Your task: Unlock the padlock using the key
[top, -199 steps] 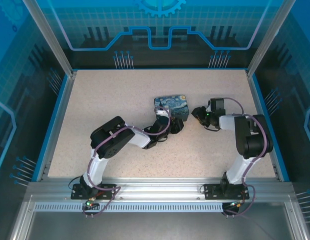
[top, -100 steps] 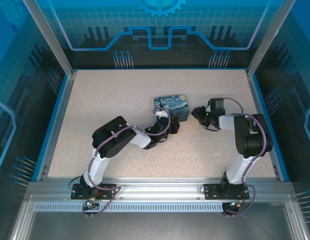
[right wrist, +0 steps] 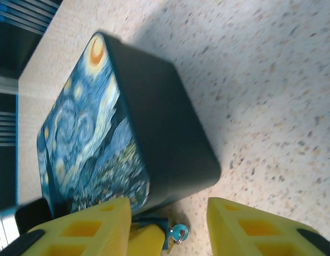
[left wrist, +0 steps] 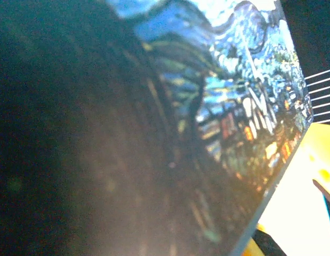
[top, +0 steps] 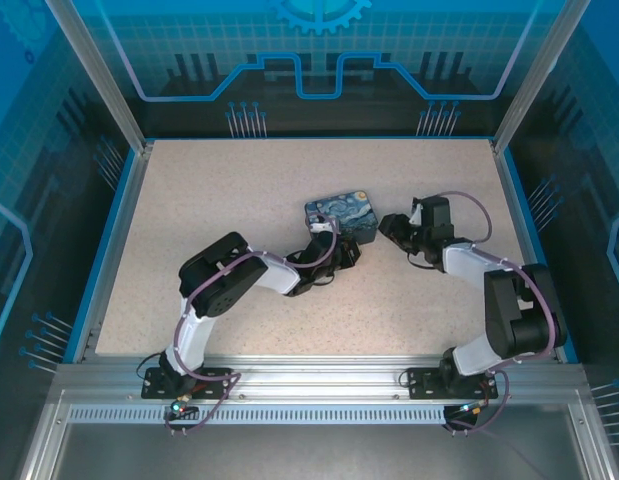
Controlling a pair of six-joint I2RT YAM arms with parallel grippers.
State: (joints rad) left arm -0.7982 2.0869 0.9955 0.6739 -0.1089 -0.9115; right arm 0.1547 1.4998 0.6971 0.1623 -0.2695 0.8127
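Your overhead view: bright, even light on the tabletop [top: 239, 200]. Left wrist: dim, badly blurred, probably too close to the box [left wrist: 234, 106]. Right wrist: slightly soft.

Speckled beige table [top: 239, 200], blue patterned walls [top: 319, 60]

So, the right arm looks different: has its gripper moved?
Yes. The right gripper has risen beside the box; its elbow also swung toward the table's near-right corner.
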